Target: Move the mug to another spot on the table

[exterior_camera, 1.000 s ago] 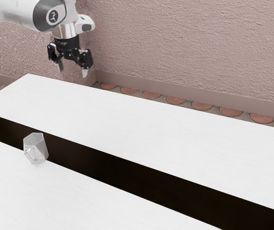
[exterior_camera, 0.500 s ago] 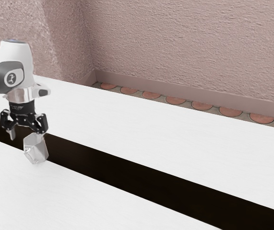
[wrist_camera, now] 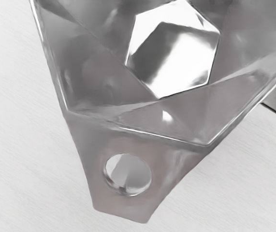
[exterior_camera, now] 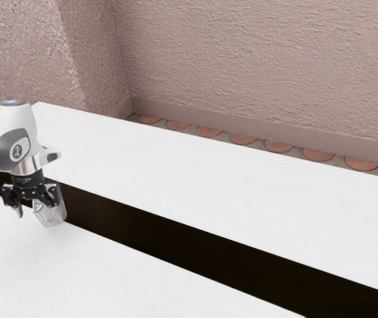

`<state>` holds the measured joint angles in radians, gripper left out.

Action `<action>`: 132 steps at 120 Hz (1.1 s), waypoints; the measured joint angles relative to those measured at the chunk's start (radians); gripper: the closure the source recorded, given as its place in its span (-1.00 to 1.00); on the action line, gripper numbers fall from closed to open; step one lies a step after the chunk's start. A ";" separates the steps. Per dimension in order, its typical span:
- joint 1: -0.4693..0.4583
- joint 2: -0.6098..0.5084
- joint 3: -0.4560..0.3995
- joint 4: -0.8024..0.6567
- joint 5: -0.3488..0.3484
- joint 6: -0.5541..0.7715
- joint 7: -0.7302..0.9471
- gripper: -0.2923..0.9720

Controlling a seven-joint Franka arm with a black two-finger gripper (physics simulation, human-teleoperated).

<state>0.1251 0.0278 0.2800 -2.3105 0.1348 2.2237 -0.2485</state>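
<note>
Closest to the camera, the near white slab of the bench [exterior_camera: 109, 278] is filling the lower part of the exterior view. The mug [exterior_camera: 53, 213] is standing upright at that slab's far edge, toward the exterior view's left, right where the white surface is meeting a dark strip [exterior_camera: 175, 245]. It is a pale, glassy, faceted mug.

In the wrist view the mug [wrist_camera: 142, 96] is lying directly under the hand. Its hexagonal inside is catching the light. Its flat handle [wrist_camera: 128, 174], pierced by a round hole, is pointing out over the white bench [wrist_camera: 21, 145].

The tool [exterior_camera: 35, 207] is hanging straight down over the mug, with its black fingers [exterior_camera: 14, 202] spread wide and reaching down beside the rim. It is looking released. Whether either finger is actually touching the glass is hard to judge from this angle. The white arm [exterior_camera: 10, 142] is rising above it at the exterior view's left edge.

Beyond the mug, the dark strip is running diagonally between the two white slabs. The far slab [exterior_camera: 241, 179] is stretching back toward the room's corner. Behind it, a row of rounded terracotta tiles [exterior_camera: 241, 139] is showing along the floor at the foot of a plain baseboard [exterior_camera: 241, 122]. A rough pinkish wall [exterior_camera: 275, 59] is closing off the background.
</note>
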 joint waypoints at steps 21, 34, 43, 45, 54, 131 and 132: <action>0.027 0.043 0.007 0.003 -0.014 0.089 0.048 -0.16; 0.027 0.062 0.008 0.002 -0.038 0.123 0.074 -0.08; 0.032 0.078 0.008 0.002 -0.054 0.141 0.090 -0.04; 0.034 0.080 0.008 0.002 -0.056 0.145 0.094 -0.03; 0.049 0.090 0.007 0.002 -0.066 0.159 0.108 0.03; 0.018 0.073 0.007 -0.082 -0.178 0.346 0.215 0.33; 0.016 0.070 0.007 -0.083 -0.178 0.350 0.215 0.34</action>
<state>0.1407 0.0981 0.2869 -2.3934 -0.0431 2.5734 -0.0331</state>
